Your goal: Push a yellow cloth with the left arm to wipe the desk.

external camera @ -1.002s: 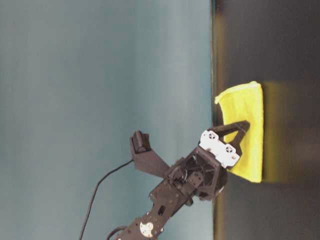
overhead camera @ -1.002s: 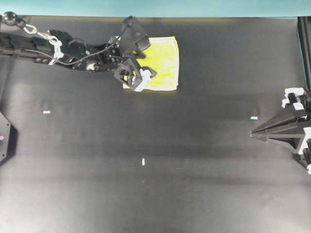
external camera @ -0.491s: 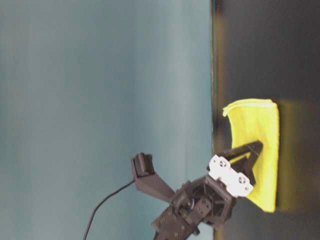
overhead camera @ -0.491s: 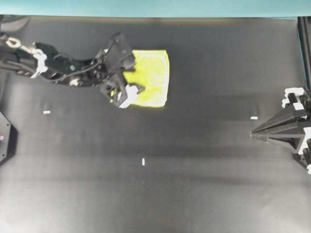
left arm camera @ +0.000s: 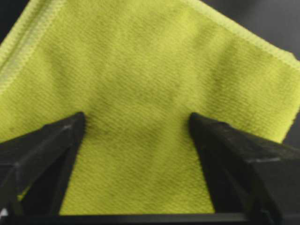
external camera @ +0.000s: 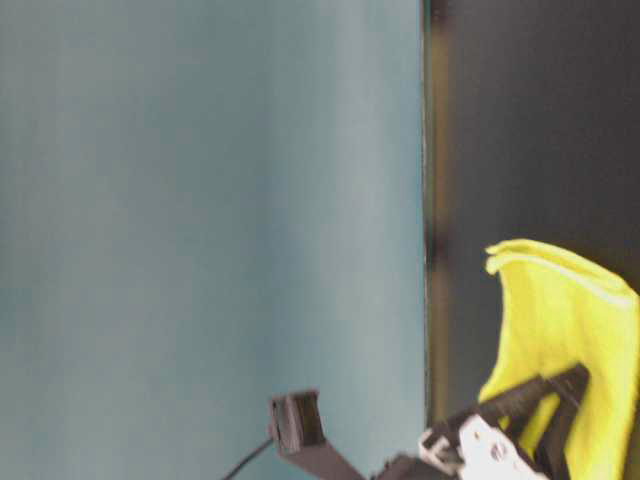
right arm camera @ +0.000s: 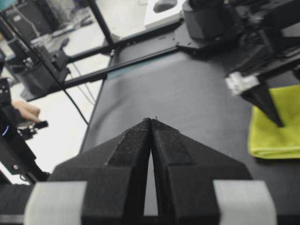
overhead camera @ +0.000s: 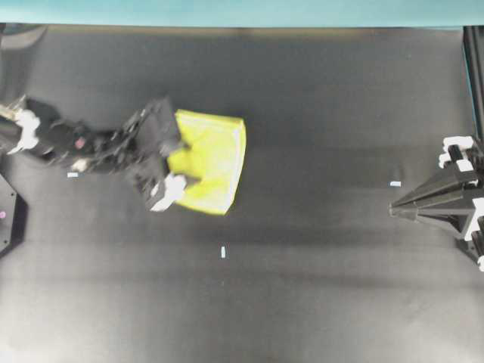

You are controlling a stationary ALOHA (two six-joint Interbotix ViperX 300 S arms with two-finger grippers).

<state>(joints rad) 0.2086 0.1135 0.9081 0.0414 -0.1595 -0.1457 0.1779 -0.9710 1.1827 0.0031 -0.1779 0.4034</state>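
The yellow cloth [overhead camera: 211, 160] lies flat on the desk [overhead camera: 325, 287], left of centre in the overhead view and well short of the teal strip [overhead camera: 242, 12] along the far edge. It is roughly square with no clear long axis; it sits slightly skewed, its right-hand hem tilted off the desk's lines and its lower corner pointing toward the near side. The left arm [overhead camera: 91, 144] reaches in from the left, and the left gripper [left arm camera: 136, 126] rests on the cloth's left part with its jaws spread wide, both fingers [left arm camera: 44, 150] pressed onto the fabric, nothing clamped between them. The right gripper [right arm camera: 151, 123] hangs well apart at the right edge, jaws closed together, empty.
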